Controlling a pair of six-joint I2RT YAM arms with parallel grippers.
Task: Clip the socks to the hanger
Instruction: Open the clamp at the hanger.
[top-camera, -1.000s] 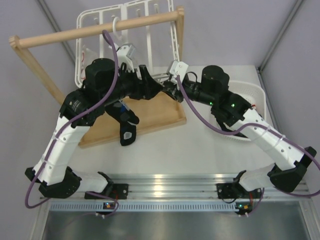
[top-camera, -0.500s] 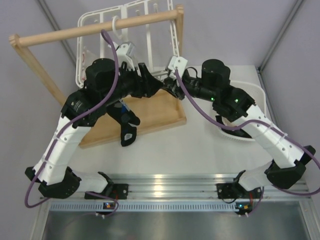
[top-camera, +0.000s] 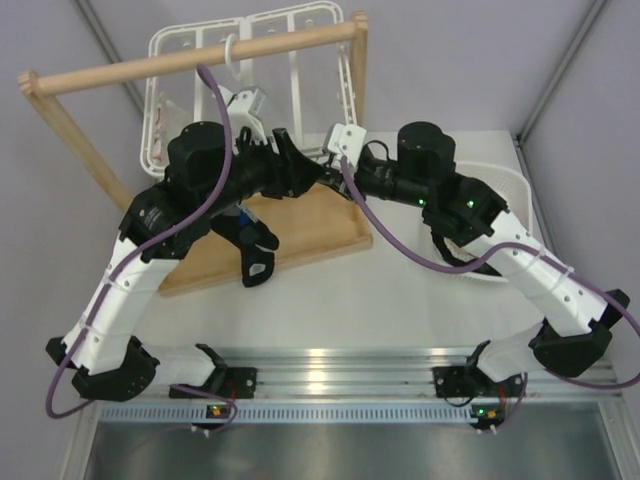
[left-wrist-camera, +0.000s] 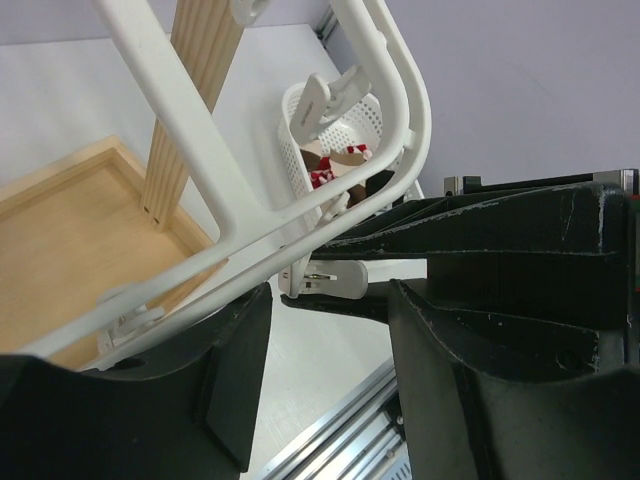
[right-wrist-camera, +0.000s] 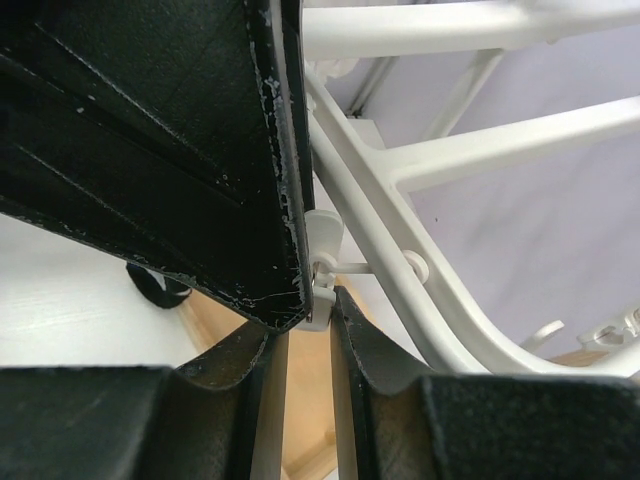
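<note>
Sock (top-camera: 255, 255), black with blue and white patches, hangs from the hanger in front of the wooden stand (top-camera: 190, 62) base under the left arm. The left hand (left-wrist-camera: 330, 330) gapes with nothing in it at the lower corner of the white hanger (left-wrist-camera: 412, 110), seemingly placed to steady the frame. To its right, the right hand (right-wrist-camera: 308, 330) pinches a small dangling clip (right-wrist-camera: 322, 240), probably to spread it for a sock; more socks show in the white basket.
</note>
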